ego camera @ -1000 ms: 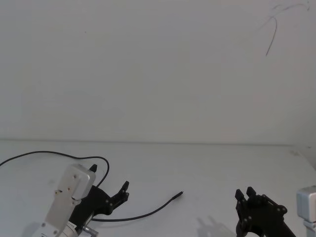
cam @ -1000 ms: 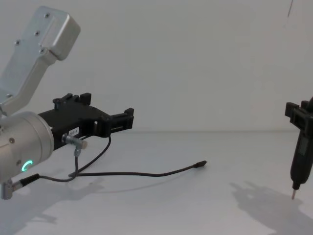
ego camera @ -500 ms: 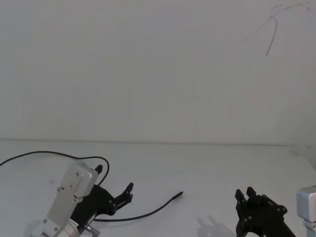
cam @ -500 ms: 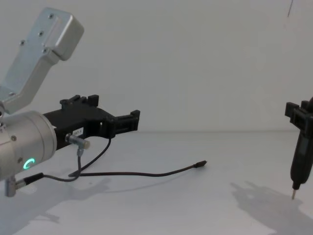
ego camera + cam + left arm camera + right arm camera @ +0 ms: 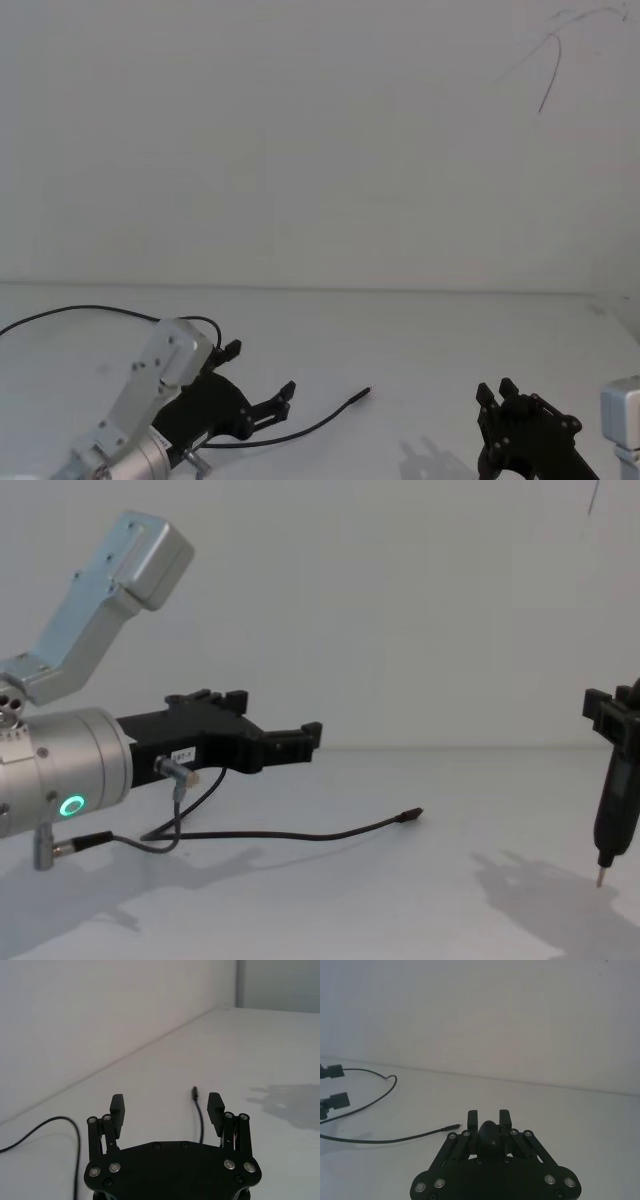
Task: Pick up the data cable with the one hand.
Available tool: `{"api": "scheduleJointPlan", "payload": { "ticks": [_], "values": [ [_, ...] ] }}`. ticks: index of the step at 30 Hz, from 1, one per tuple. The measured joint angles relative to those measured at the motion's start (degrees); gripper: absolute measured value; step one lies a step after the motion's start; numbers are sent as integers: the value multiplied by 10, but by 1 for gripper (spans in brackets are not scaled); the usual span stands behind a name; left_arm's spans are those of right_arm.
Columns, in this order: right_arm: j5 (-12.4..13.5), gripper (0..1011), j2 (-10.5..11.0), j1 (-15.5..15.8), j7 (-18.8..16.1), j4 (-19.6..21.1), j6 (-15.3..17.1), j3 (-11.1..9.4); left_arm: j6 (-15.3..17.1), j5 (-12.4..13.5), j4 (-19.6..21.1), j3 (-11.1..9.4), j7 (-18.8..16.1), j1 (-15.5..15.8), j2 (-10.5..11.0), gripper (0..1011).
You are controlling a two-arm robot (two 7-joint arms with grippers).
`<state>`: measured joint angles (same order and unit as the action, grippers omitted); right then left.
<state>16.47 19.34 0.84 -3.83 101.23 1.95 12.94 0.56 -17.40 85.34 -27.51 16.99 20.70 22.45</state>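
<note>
The data cable [image 5: 322,421] is a thin black cord lying on the white table. It loops in from the left edge and ends in a small plug [image 5: 410,813]. My left gripper [image 5: 258,370] hovers open above the cable's middle stretch, level and pointing toward the plug end. In the left wrist view the cable [image 5: 201,1121] runs ahead just inside one finger [image 5: 215,1105] of the open gripper [image 5: 166,1102], apart from it. In the chest view the left gripper [image 5: 275,717] sits well above the cord [image 5: 300,835].
My right gripper [image 5: 497,392] stays at the table's right front, shut on a black pen-like tool [image 5: 610,810] whose pin tip points down. A short wire with metal connectors [image 5: 110,842] hangs off the left wrist. The table [image 5: 430,330] ends at a white wall.
The left gripper has moved forward and to the right along the cable, closer to the plug end, still open. The cable and the right arm have not moved.
</note>
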Motion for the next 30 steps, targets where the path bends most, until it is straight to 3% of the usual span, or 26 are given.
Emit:
{"api": "scheduleJointPlan", "payload": {
  "ticks": [10,18,30],
  "values": [
    [0,251,0,0,0,0,0,0,2,-33,-69,-16,104,50,-6,1001],
    [0,251,0,0,0,0,0,0,8,-68,-146,-29,185,89,-24,1001],
    [0,251,0,0,0,0,0,0,-4,-103,-233,-33,231,117,-54,1001]
  ]
}}
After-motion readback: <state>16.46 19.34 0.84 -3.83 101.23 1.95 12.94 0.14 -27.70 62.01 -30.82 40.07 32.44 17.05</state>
